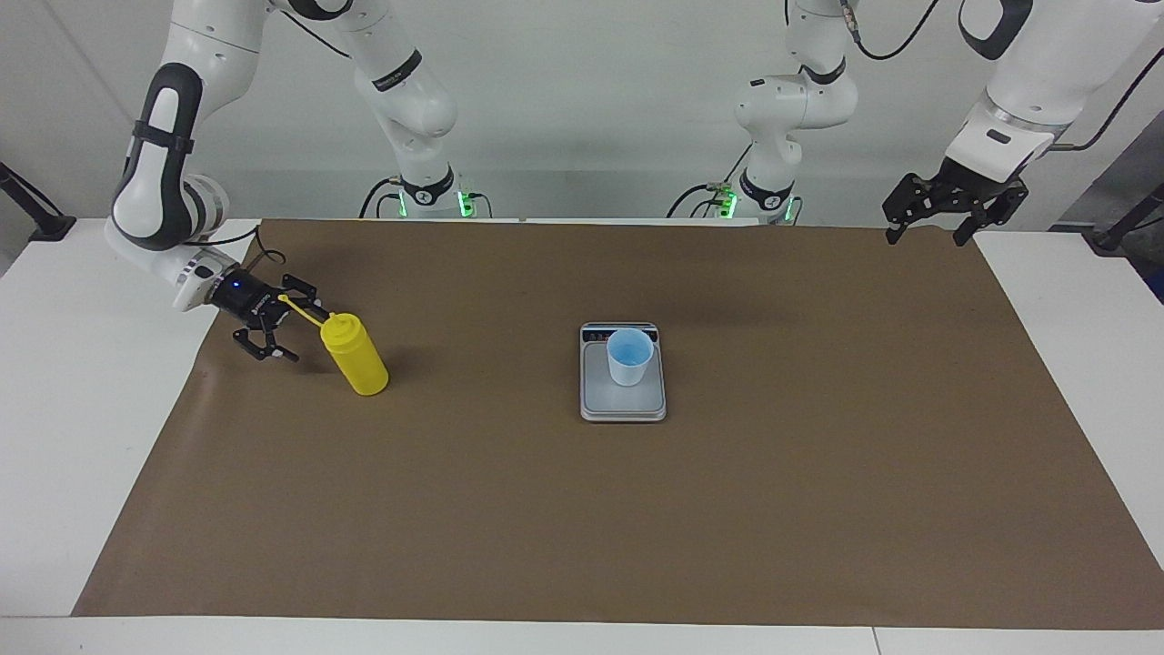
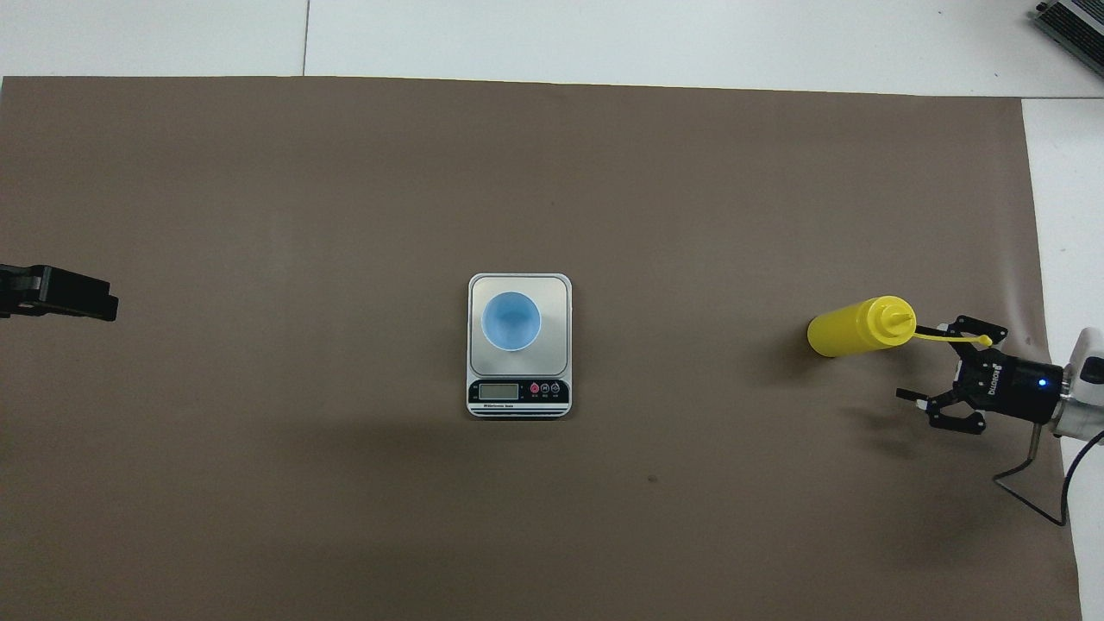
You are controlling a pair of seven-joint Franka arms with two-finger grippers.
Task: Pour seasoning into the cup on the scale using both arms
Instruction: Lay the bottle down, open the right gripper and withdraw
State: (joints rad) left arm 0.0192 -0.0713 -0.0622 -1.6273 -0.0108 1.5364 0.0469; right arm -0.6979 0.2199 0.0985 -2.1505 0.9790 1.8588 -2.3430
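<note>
At the right arm's end of the tabletop, the right gripper hovers low with jaws released, just beside the upright yellow squeeze bottle, clear of it and far nearer than the waiting, likewise released left gripper, while mid-table the blue cup stands on the scale, path unobstructed.

White table carries brown mat, bearing scale and bottle.

Cup on scale, mid-surface.
Seasoning bottle is standing toward the right arm's end, just beside the right hand.
</note>
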